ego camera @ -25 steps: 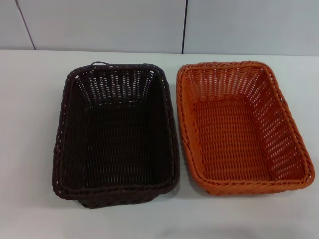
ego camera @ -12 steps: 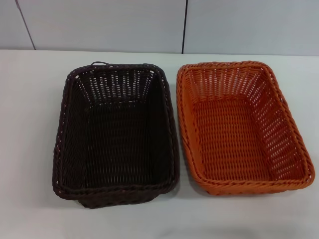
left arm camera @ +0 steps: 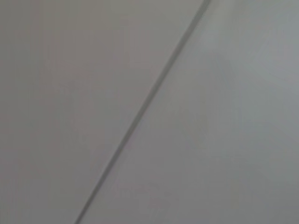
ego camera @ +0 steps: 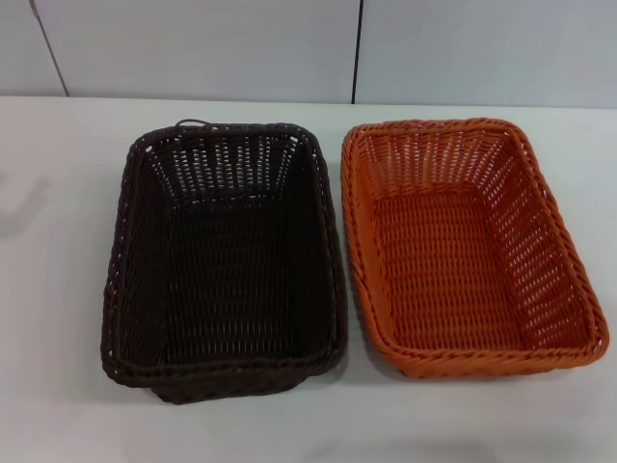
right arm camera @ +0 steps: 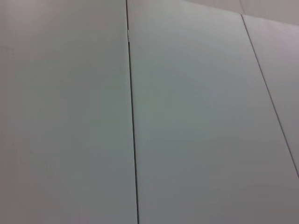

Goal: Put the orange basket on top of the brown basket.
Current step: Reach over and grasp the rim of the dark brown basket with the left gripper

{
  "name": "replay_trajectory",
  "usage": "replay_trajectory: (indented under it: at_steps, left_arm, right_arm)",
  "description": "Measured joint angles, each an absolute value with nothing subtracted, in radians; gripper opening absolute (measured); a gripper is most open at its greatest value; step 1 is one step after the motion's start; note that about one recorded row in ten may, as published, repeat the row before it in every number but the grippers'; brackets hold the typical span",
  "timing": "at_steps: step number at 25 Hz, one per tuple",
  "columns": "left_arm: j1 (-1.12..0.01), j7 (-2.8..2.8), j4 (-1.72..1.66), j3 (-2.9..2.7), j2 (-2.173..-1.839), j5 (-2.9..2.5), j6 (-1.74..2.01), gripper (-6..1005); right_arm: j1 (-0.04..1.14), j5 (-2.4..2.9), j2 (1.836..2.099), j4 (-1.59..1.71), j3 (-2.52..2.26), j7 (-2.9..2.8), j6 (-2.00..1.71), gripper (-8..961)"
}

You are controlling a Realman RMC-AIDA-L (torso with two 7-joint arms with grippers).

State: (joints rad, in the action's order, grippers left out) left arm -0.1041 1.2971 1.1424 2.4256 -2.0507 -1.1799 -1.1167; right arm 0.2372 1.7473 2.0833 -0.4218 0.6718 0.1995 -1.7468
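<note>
Neither hand is in sight from head or wrist cameras; their grip state cannot be told.
The bright orange rectangular woven basket sits at 3 o'clock on the white desk, upright, just beside the very dark brown rectangular woven basket at 9 o'clock, rims nearly touching. Wrist views show grey wall panels.

A faint new shadow on the white table, left of the brown basket
</note>
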Motion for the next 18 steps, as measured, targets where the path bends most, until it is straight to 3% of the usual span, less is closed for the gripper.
replay_trajectory:
  at_steps: [3,18]
  left_arm:
    - [-0.077,1.066,1.358,2.415,-2.056,-1.410,-1.136,802]
    - [-0.092,0.604,1.745,2.353,-2.057,-1.949,-1.244,803]
  right_arm:
    - [0.239,1.747,2.083,-0.422,0.672,0.199,-1.746,736]
    - [0.251,1.748,2.083,-0.422,0.660,0.207,-1.743,735]
